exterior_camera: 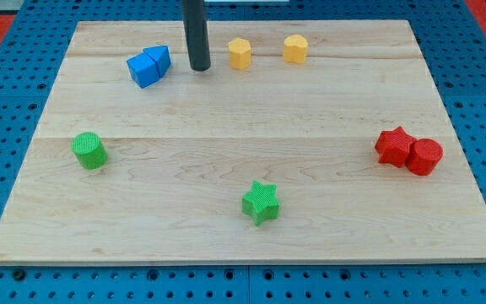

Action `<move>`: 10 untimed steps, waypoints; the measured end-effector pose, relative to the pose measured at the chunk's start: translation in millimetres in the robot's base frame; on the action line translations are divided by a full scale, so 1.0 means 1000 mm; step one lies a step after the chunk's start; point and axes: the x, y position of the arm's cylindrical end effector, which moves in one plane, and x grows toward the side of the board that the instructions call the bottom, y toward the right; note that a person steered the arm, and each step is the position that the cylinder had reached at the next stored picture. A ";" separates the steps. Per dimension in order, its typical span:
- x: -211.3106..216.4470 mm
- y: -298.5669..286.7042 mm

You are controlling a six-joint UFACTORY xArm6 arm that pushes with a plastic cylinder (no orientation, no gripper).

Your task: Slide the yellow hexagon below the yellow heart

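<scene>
Two yellow blocks sit near the view's top edge of the wooden board [243, 127]. The left one looks like the yellow hexagon [240, 53]. The right one, more rounded, looks like the yellow heart [294, 49]. They are apart, side by side at about the same height. My tip [199, 67] rests on the board just left of the yellow hexagon, with a small gap, and to the right of the blue blocks.
Two blue blocks [148, 66] touch each other at the top left. A green cylinder [89, 150] stands at the left, a green star [261, 202] at the bottom middle. A red star [394, 145] and a red cylinder [424, 157] touch at the right.
</scene>
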 end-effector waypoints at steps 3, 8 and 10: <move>-0.023 0.107; 0.096 0.149; 0.043 0.160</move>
